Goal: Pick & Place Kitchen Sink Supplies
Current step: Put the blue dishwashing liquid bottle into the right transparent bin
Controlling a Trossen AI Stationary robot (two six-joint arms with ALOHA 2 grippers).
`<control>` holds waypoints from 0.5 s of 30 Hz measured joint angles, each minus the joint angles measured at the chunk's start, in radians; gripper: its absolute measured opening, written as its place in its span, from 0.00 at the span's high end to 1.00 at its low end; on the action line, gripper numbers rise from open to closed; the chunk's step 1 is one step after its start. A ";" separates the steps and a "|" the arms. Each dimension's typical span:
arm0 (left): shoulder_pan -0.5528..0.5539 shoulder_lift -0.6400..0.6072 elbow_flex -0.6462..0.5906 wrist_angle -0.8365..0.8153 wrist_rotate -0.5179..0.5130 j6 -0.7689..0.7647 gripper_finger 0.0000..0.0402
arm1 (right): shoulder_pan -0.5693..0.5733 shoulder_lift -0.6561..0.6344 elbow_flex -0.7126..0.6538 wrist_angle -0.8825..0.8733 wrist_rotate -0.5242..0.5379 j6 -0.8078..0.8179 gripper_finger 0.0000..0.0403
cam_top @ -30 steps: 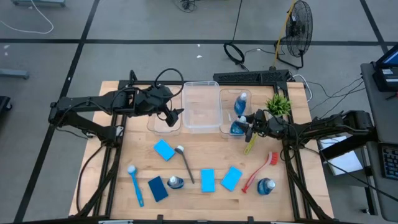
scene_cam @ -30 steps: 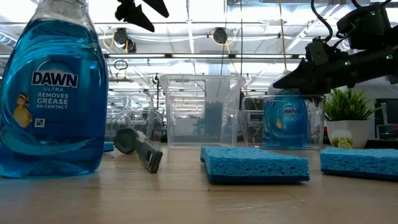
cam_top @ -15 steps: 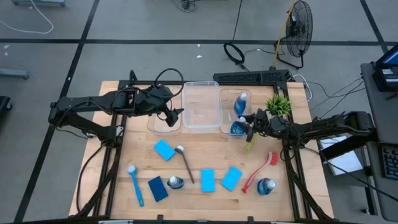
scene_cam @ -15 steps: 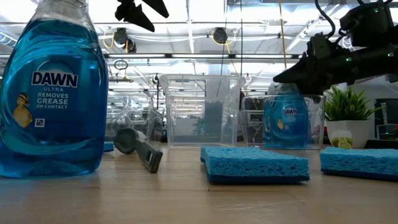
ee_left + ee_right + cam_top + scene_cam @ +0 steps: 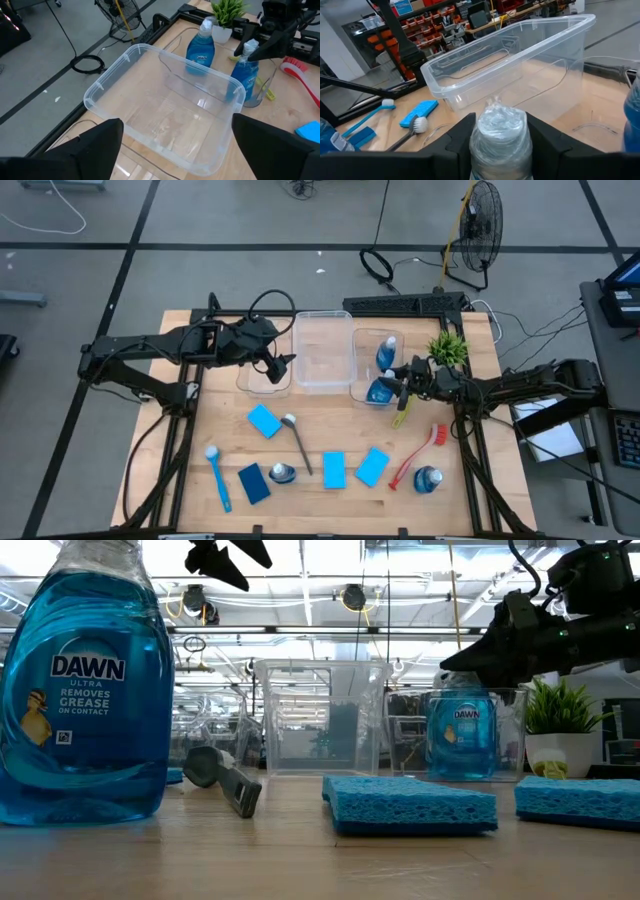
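Left gripper [image 5: 283, 364], jaws open and empty, hangs left of centre over the small bin [image 5: 263, 376]. Right gripper [image 5: 403, 383] grips a bottle [image 5: 380, 388] in the right bin [image 5: 364, 340], beside another bottle [image 5: 388, 346]. Sponges [image 5: 264, 420], brushes [image 5: 217, 476], two more bottles [image 5: 428, 479] still lie lower frame.

1. I read the table [image 5: 470, 470] as pale wood, matt, with plank seams showing.
2. The large bin [image 5: 165, 115] is clear plastic, glossy, with light catching its rim.
3. The bottle [image 5: 78, 690] nearest the low camera looks like shiny clear plastic over blue liquid, with a smooth printed label.
4. The sponge [image 5: 410, 802] has a rough, porous, matt face.
5. The right gripper's [image 5: 501, 131] fingers [image 5: 465, 131] are dark and matt; the cap [image 5: 501, 125] between them is pale, slightly translucent plastic.
6. The red brush [image 5: 418, 456] looks like plastic.
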 joint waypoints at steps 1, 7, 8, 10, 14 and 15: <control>0.000 0.000 0.000 0.000 0.000 0.000 0.08 | 0.000 0.000 0.000 0.002 0.000 -0.007 0.66; 0.000 0.000 0.000 0.001 0.000 0.000 0.08 | 0.000 -0.023 0.019 0.022 0.001 -0.075 0.67; 0.000 0.000 0.000 0.001 0.000 0.000 0.07 | 0.000 -0.028 0.025 0.024 0.001 -0.083 0.67; 0.000 0.000 0.000 0.001 0.000 0.000 0.06 | 0.000 -0.036 0.039 0.013 0.000 -0.097 0.67; 0.000 0.000 0.000 0.001 0.000 0.000 0.05 | -0.001 -0.050 0.082 -0.103 -0.026 -0.142 0.67; 0.000 0.000 0.000 0.001 -0.001 0.000 0.05 | 0.000 -0.053 0.097 -0.148 -0.027 -0.155 0.67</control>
